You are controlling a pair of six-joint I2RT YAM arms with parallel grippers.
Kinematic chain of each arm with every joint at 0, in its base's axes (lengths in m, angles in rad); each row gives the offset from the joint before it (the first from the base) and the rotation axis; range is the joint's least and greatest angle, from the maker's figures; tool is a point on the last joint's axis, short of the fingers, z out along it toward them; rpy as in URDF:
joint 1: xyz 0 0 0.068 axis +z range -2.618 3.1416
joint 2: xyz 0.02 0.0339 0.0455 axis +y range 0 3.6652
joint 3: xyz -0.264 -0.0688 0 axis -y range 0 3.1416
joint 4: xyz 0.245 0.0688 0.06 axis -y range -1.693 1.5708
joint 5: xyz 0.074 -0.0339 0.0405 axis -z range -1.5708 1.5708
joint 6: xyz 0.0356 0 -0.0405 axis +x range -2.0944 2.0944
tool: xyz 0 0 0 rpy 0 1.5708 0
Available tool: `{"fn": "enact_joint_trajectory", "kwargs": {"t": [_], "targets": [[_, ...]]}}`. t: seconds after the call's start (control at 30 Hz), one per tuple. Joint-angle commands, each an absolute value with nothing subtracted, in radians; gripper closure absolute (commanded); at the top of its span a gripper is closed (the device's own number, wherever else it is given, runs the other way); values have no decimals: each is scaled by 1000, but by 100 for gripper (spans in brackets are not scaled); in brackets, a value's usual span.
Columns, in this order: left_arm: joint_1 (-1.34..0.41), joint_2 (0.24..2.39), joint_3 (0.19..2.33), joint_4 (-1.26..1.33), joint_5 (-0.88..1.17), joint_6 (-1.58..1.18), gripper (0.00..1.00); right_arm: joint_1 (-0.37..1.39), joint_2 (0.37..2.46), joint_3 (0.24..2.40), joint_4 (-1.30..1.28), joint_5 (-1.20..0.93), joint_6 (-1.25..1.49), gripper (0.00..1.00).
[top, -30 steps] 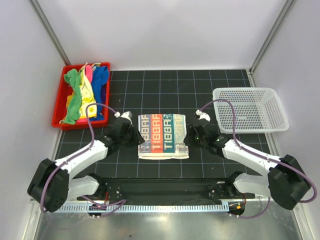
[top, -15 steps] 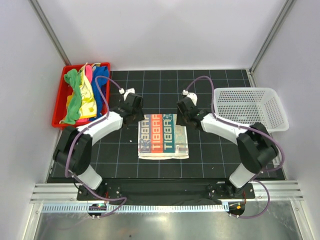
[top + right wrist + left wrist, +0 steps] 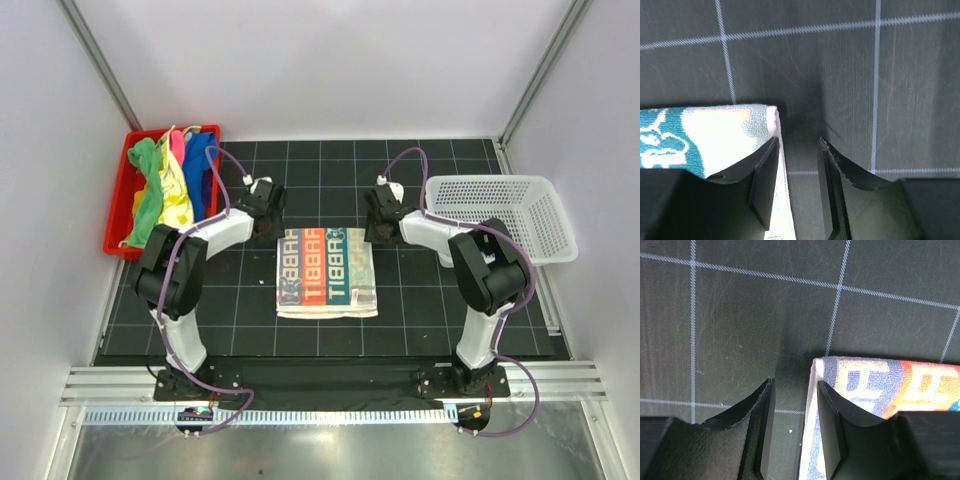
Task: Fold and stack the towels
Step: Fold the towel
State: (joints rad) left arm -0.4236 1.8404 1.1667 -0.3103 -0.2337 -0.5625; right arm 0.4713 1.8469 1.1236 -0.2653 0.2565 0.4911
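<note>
Black grid mat (image 3: 320,175) covered the table. White mesh basket (image 3: 556,252) sat at the far right of the mat, and red bin (image 3: 116,215) at the far left. Coloured towels (image 3: 170,190) (green, pink, yellow, blue) lay bunched in the bin. Printed towel (image 3: 327,272) lay flat in the mat's centre, roughly square, with its lettering face up, well apart from both bin and basket.

Both arms reached forward to that towel's far edge. Left gripper (image 3: 795,385) was at the far-left corner, released. Its jaws stood apart with mat showing between them, one finger (image 3: 832,430) was over the towel's edge and the other was off to the side over the mat. Nothing was clamped. Right gripper (image 3: 797,141) was at the far-right corner, likewise released, jaws apart. One finger (image 3: 762,185) was above the towel's white hem and the other above bare mat, with nothing pinched.
</note>
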Motion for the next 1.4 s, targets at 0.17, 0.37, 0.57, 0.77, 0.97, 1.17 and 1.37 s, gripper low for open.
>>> {"fn": "enact_joint_trajectory", "kwargs": {"t": [0.17,0.37,0.57,0.77,0.97,1.17,1.37], "targets": [[-410,1855,1203,-284,-206,-541,57,443,1844,1147,-201,210,474,57],[-408,1784,1187,-259,-160,-546,57,443,1786,1149,-202,178,469,57],[-407,1749,1178,-253,-146,-552,56,443,1764,1149,-199,167,462,57],[-403,1814,1207,-256,-124,-552,57,443,1821,1192,-210,152,457,56],[-403,1893,1232,-252,-118,-545,57,445,1885,1219,-209,147,448,56],[-402,1944,1233,-249,-138,-552,58,443,1956,1243,-206,146,437,56],[-403,1960,1220,-229,-147,-563,61,445,1970,1247,-202,160,434,57]]}}
